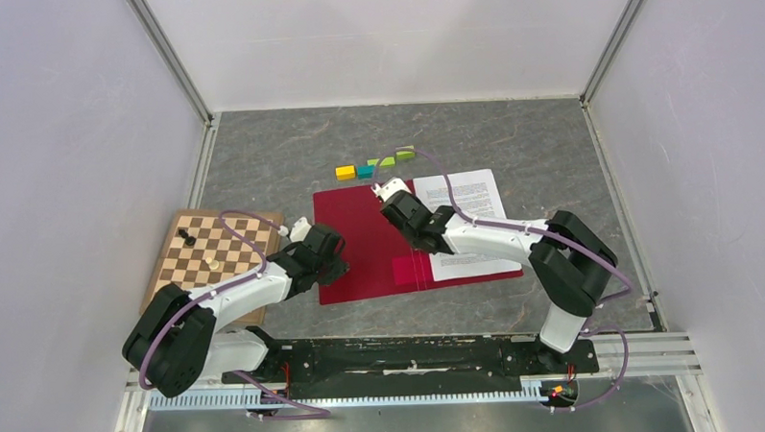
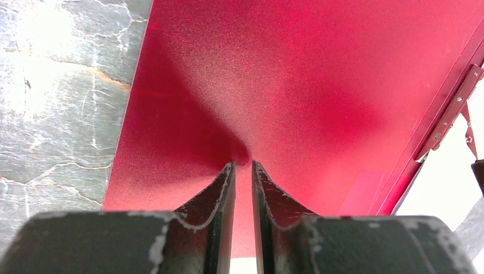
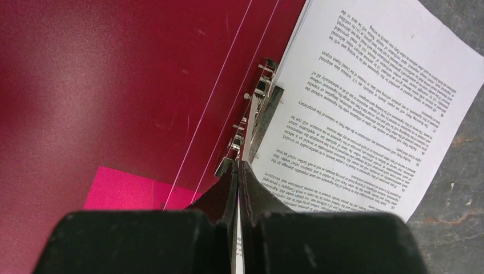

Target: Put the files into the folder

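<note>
Top external: white printed paper sheets [image 1: 474,194] lie on the open crimson-red flat folder [image 1: 360,226], its right half, partly behind the right arm [image 1: 514,235]. Right gripper [image 3: 237,164] clenched by the metal clip [image 3: 259,91]; left gripper [image 2: 242,164] jaws barely apart, grasp unclear.

The folder [image 1: 360,246] is crimson red, with two thin pale lines near its spine and a brighter pink patch [image 1: 409,271]; its clip [image 3: 254,108] is silver. The files [image 1: 469,199] are white with rows of small dark print. The surface [image 1: 290,152] is grey, marbled with pale veins and rusty streaks. The chessboard [image 1: 212,251] is checked brown and cream. Four blocks: yellow block [image 1: 345,172], teal block [image 1: 366,170], two green blocks [image 1: 405,155]. The cables [image 1: 249,219] are purple
</note>
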